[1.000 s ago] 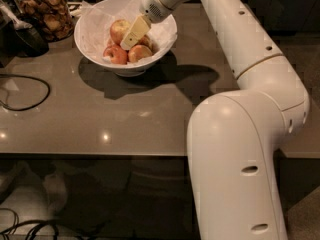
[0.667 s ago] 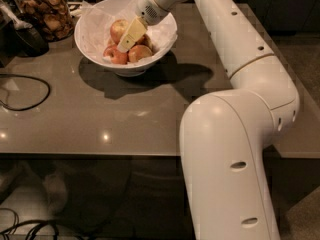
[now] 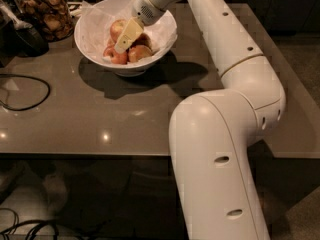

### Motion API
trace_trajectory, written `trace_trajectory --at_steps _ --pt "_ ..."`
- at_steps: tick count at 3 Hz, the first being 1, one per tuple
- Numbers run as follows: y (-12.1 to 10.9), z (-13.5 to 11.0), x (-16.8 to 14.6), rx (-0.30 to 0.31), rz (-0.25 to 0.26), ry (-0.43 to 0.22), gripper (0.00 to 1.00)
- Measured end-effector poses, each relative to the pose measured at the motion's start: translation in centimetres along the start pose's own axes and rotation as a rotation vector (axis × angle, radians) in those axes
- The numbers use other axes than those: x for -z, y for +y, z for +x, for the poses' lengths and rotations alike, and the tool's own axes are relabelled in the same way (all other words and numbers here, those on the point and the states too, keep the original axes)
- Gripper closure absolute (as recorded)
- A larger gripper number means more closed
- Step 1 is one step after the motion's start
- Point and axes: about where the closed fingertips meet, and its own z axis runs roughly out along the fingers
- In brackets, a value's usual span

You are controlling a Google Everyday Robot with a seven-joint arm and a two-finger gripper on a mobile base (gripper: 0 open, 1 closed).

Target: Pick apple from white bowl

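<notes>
The white bowl [image 3: 125,69] stands at the back left of the grey table, lined with crinkled white paper. It holds several apples. The largest apple [image 3: 116,28], red-orange with pale patches, lies at the back of the pile. Smaller apples [image 3: 116,57] lie in front of it. My gripper [image 3: 125,37] reaches down into the bowl from the right and sits right over the pile, beside the largest apple and partly covering it. Whether it touches an apple cannot be told.
A glass jar of brown snacks [image 3: 42,11] stands left of the bowl at the back, with a dark object [image 3: 20,36] beside it. A black cable [image 3: 25,91] loops on the table's left side. My arm's large white body [image 3: 215,144] fills the front right.
My gripper has moved a little left and lower into the bowl over the apples. The arm's body has shifted left in view.
</notes>
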Motion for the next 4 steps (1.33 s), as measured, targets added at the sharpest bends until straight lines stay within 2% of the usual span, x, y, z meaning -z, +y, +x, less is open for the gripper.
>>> trace_trajectory --at_steps 1,4 --pt "-0.16 -0.16 -0.07 -0.004 0.002 0.005 0.1" --pt "-0.17 -0.17 -0.07 -0.004 0.002 0.005 0.81"
